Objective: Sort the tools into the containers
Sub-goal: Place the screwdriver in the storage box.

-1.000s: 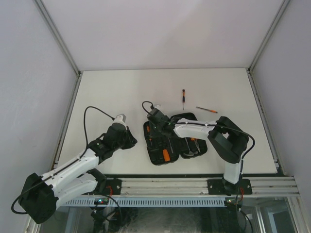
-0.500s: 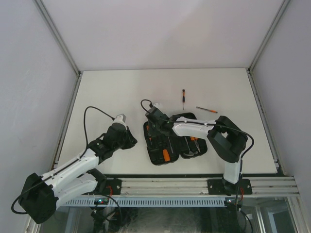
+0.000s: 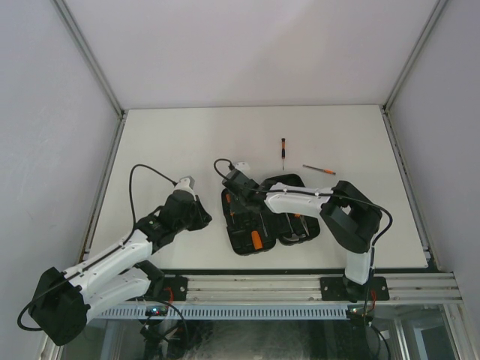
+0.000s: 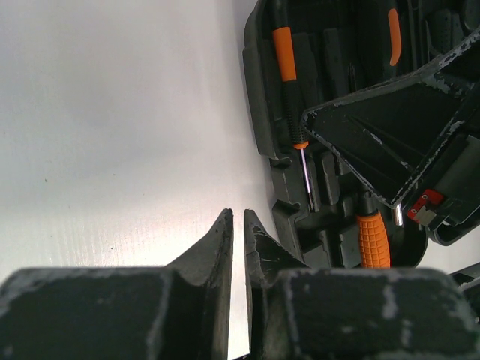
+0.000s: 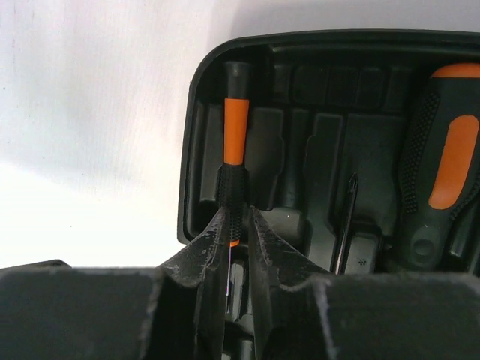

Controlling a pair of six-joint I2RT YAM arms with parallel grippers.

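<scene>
White tabletop [image 3: 172, 142] carries everything, and the open black tool case [image 3: 238, 247] lies low and centre in the top view. At the right gripper [image 5: 234, 225] the fingers [image 5: 210, 247] sit closed around the black knurled neck of a thin orange-handled screwdriver [image 5: 236, 127]. That tool lies in the slot along the case's left wall in the right wrist view, butt toward the top of the frame. To its right a thick orange-and-black handle [image 5: 450, 150] rests in its own recess. The left gripper [image 4: 238, 225] has its fingers all but together with nothing between them, over bare table left of the case. Farther out, one loose screwdriver [image 3: 283, 149] lies above the case and a second loose screwdriver [image 3: 319, 169] to its right.

The step in hand looks like seating this screwdriver. Next, the fingers need to let go and rise straight, so the tool is not dragged out, before reaching for the loose ones.

Against the frame a second earlier, the right wrist has crept slightly leftward at the case's upper-left corner. The left arm and the loose screwdrivers are unchanged.
</scene>
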